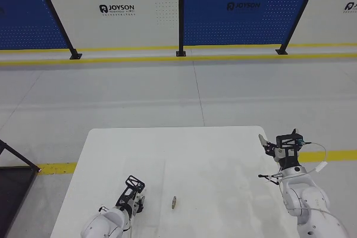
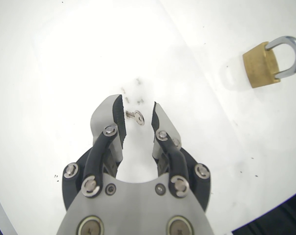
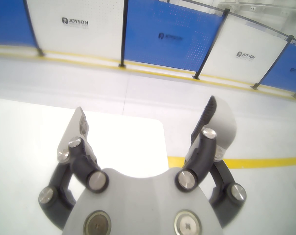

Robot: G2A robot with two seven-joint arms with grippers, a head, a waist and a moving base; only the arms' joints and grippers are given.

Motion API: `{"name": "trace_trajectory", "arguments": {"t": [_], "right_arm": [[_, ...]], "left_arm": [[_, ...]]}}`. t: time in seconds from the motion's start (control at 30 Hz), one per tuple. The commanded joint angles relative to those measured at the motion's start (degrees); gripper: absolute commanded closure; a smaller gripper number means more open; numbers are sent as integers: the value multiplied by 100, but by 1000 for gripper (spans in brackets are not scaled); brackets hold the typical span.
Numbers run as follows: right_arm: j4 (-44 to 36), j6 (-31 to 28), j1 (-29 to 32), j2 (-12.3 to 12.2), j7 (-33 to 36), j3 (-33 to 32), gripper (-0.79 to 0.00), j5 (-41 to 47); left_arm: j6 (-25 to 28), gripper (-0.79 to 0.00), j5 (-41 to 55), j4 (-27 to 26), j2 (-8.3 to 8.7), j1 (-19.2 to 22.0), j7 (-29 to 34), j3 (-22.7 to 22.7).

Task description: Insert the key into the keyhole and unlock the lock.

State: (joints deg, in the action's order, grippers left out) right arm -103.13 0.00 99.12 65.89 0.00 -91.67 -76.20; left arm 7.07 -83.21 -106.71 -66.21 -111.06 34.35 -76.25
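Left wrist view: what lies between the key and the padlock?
The stretch is bare white table, as the left wrist view shows; the key and the padlock lie apart.

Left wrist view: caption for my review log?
Open left gripper over the key on the white table; brass padlock lies apart.

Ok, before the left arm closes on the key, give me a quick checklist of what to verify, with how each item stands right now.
1. Left gripper open: ok, jaws apart.
2. Key between its fingertips: ok, lying flat on the table, not gripped yet.
3. Padlock clear of the grasp: ok, it lies off to one side, apart from the key.
4. Keyhole reachable: cannot tell, that face of the padlock is hidden.
5. Right gripper ready to steady the padlock: not ok, it is open but by the table's far corner, well away from it.
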Motion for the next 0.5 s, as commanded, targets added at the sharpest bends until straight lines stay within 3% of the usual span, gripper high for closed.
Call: {"name": "trace_trajectory", "arguments": {"t": [0.0,0.3,0.47], "right_arm": [[0,0,0,0,0,0,-785,0],[0,0,0,0,0,0,-785,0],[0,0,0,0,0,0,-785,0]], "left_arm": [[-3,-256,-11,15,2,4,11,6],[-61,-12,-5,22,5,45,-10,-3],[-89,0,-12,-89,15,-9,-31,-57]]}}
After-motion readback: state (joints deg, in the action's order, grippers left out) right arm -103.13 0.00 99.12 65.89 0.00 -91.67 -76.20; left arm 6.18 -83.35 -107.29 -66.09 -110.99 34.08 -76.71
